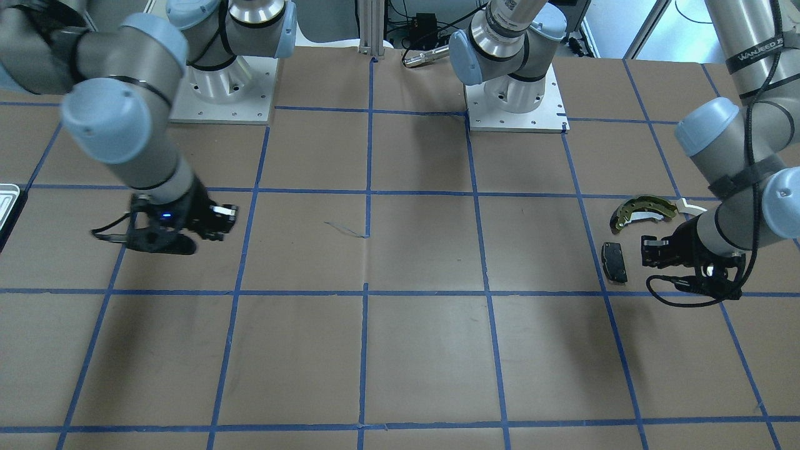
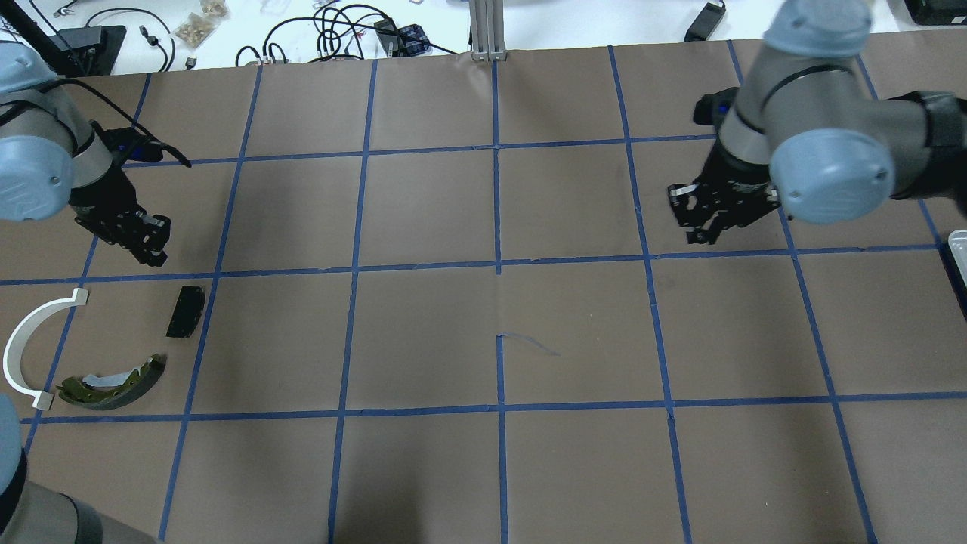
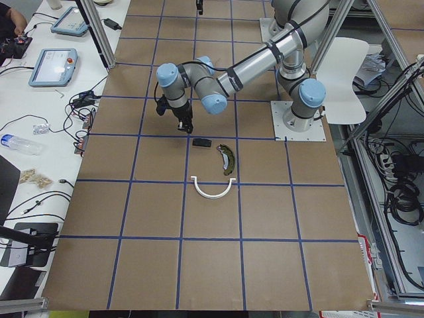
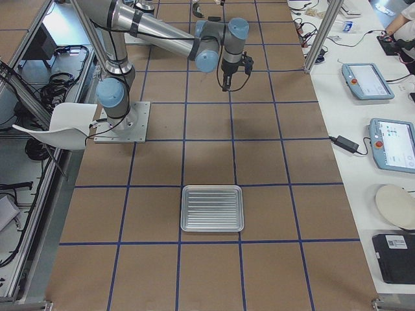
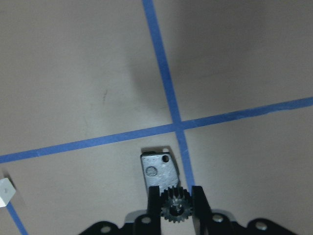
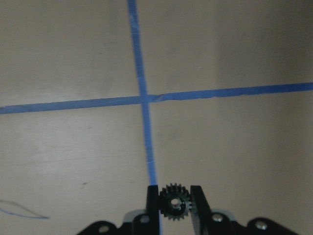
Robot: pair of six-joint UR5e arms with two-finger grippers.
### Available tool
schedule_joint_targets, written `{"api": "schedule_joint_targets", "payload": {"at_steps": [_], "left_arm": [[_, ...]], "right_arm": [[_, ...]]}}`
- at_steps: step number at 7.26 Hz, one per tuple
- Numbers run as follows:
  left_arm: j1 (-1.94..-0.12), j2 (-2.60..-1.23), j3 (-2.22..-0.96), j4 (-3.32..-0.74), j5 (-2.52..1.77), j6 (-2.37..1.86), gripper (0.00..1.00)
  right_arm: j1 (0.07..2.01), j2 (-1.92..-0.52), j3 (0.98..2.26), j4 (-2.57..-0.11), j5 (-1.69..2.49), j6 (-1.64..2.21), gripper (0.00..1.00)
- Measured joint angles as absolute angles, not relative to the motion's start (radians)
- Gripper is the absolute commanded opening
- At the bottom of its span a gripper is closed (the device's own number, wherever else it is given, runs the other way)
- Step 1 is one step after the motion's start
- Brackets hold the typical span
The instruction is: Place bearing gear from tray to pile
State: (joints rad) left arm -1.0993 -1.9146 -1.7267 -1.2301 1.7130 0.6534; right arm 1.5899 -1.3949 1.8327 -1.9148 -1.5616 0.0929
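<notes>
My left gripper [image 5: 175,190] is shut on a small black toothed bearing gear [image 5: 175,205], with the black pad on the table below it. It hovers [image 2: 151,240] just beyond the pile: black pad [image 2: 186,311], olive-gold brake shoe [image 2: 113,381] and white arc [image 2: 23,340]. My right gripper [image 6: 174,188] is shut on a similar black gear [image 6: 175,201]. It hangs over the bare table [image 2: 691,219], far from the pile. The ridged silver tray [image 4: 213,188] lies at the table's right end, with nothing in it.
Brown paper with a blue tape grid covers the table [image 2: 498,340]. The two arm bases [image 1: 515,106] stand at the robot's edge. Cables, tablets and a bottle lie on the white benches beyond the far edge [image 3: 40,66].
</notes>
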Motion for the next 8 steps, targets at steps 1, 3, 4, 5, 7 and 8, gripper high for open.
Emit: {"api": "schedule_joint_targets", "payload": {"at_steps": [1,3,4,5,7,8], "left_arm": [[-1.059,-1.919,-1.757,-1.184,1.715,0.692,0.0],[-0.997,-1.935,-1.848,-1.042,1.717,0.735,0.0],[-0.983,-1.941,-1.887,-0.998,1.717,0.742,0.0],[-0.978,-1.943,-1.91,-0.98,1.717,0.745,0.0],[-0.975,-1.944,-1.932,-0.971,1.716,0.745,0.89],[-0.975,-1.944,-1.934,-0.97,1.715,0.745,1.0]], "right_arm": [[1.716,-1.351,1.844,-1.988,-1.56,0.223,0.0],[1.911,-1.239,1.835,-2.159,-1.559,0.443,0.0],[1.984,-1.194,1.818,-2.211,-1.558,0.526,0.0],[2.035,-1.165,1.804,-2.24,-1.557,0.572,0.37],[2.075,-1.138,1.794,-2.265,-1.557,0.597,1.0],[2.071,-1.136,1.792,-2.296,-1.561,0.595,1.0]]}}
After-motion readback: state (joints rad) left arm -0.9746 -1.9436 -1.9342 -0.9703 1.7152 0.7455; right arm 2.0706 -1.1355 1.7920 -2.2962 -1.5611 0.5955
